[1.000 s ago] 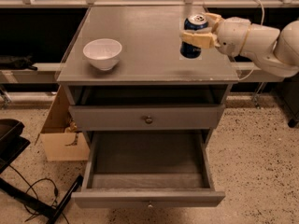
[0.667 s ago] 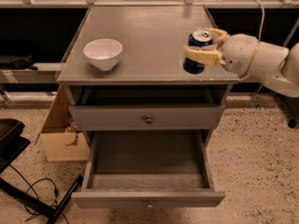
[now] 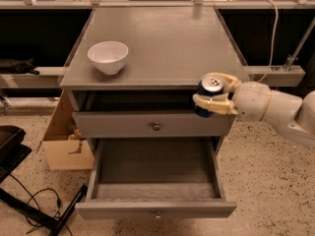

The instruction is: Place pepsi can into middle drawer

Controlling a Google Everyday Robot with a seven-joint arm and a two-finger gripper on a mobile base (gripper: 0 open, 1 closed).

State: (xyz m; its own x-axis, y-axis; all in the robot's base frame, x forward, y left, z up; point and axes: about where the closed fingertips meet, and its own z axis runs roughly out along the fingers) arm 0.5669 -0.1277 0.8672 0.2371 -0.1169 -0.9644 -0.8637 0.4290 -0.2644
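My gripper [image 3: 212,93] is shut on the pepsi can [image 3: 207,93], a small blue can with a silver top, held upright. It hangs in the air in front of the cabinet's right front corner, level with the upper grey drawer [image 3: 152,124]. The middle drawer [image 3: 156,181] is pulled wide open below, its dark grey floor bare. The can is above the drawer's right rear part. My white arm comes in from the right.
A white bowl [image 3: 108,56] stands on the grey cabinet top [image 3: 162,43] at the left front. A cardboard box [image 3: 66,141] sits on the floor to the cabinet's left. Black cables and a dark base lie at the lower left.
My gripper has carried the pepsi can off the cabinet top's right side, forward and down past the front edge, to a spot in front of the upper drawer.
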